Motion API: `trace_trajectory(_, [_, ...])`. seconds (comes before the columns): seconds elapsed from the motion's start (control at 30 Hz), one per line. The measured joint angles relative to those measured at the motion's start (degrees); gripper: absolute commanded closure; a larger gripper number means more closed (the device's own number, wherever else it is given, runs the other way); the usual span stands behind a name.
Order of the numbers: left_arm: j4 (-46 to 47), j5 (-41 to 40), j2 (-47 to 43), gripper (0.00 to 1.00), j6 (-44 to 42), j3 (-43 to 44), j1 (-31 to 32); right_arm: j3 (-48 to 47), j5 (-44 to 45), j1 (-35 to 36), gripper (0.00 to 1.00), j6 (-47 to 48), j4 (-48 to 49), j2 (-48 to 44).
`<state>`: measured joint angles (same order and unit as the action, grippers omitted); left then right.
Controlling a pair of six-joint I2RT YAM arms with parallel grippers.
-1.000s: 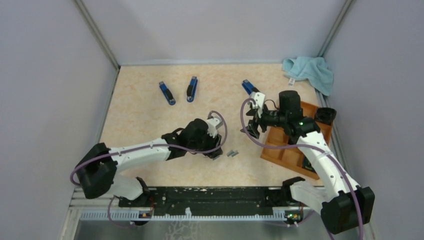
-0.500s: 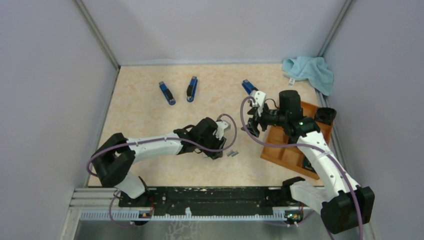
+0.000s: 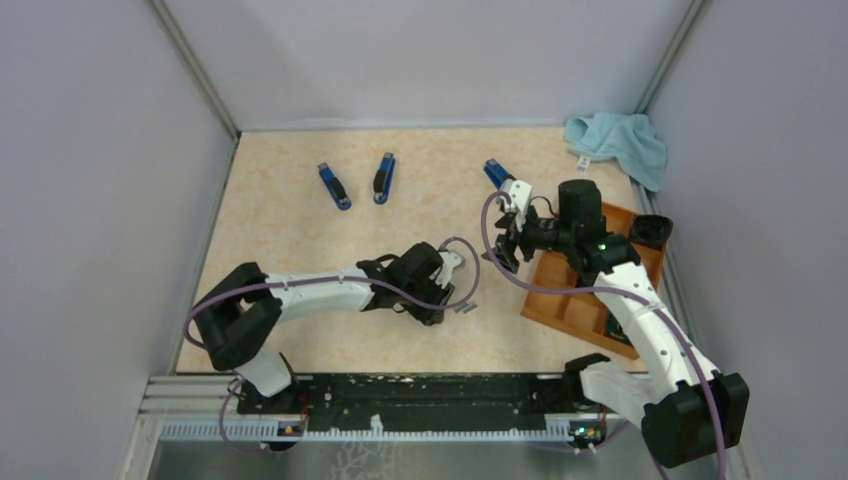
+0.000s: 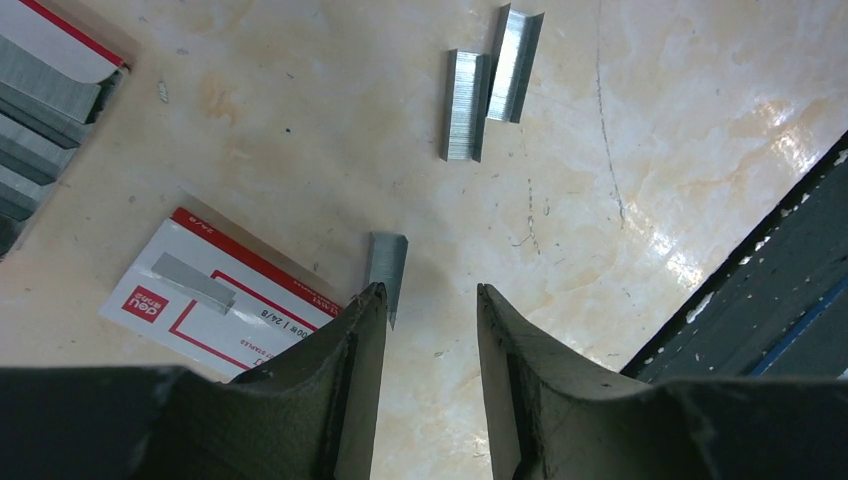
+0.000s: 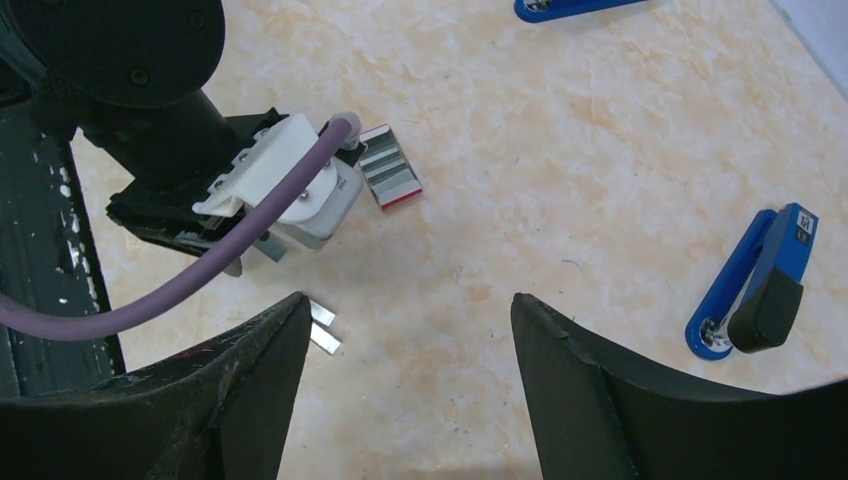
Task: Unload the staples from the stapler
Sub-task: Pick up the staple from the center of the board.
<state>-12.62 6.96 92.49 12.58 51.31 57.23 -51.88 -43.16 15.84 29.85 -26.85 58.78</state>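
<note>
Three blue staplers lie on the table, at the back left [image 3: 334, 186], beside it [image 3: 384, 178] and further right [image 3: 494, 173]; the right wrist view shows two [image 5: 760, 285]. Loose staples [image 3: 465, 308] rest right of my left gripper [image 3: 440, 303]. From the left wrist I see two strips side by side [image 4: 466, 118], and a third strip [image 4: 386, 268] touching the tip of the left finger. My left gripper [image 4: 430, 295] is open with only bare table in its gap. My right gripper [image 5: 405, 305] hangs open above the table, with staples [image 5: 322, 328] beside its left finger.
A white staple box with a red label [image 4: 215, 300] carries one more strip, and an open tray of staples [image 4: 45, 80] lies beside it. A wooden tray [image 3: 585, 300] stands at the right, and a blue cloth [image 3: 618, 140] is bunched at the back right corner.
My left arm has reached lower toward the loose staples, and its jaws have narrowed. The right arm has barely moved.
</note>
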Motion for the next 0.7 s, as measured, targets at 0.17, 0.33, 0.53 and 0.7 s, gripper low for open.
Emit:
trace_trajectory(0.17, [-1.27, -1.49, 1.38, 0.56, 0.00, 0.39, 0.81, 0.00, -0.04, 0.00, 0.26, -0.09, 0.52, 0.00])
trace_trajectory(0.33, [-2.49, -2.64, 1.70, 0.56, 0.00, 0.68, 0.92, 0.00, -0.13, 0.00, 0.26, -0.09, 0.68, 0.00])
trace_trajectory(0.53, [-2.84, -2.67, 1.29, 0.59, 0.07, 0.85, 1.36, 0.00, -0.26, 0.00, 0.26, -0.09, 0.66, 0.00])
trace_trajectory(0.7, [-1.62, -2.03, -2.14, 0.60, 0.24, 0.44, 1.60, 0.00, -0.48, 0.00, 0.26, -0.09, 0.68, 0.00])
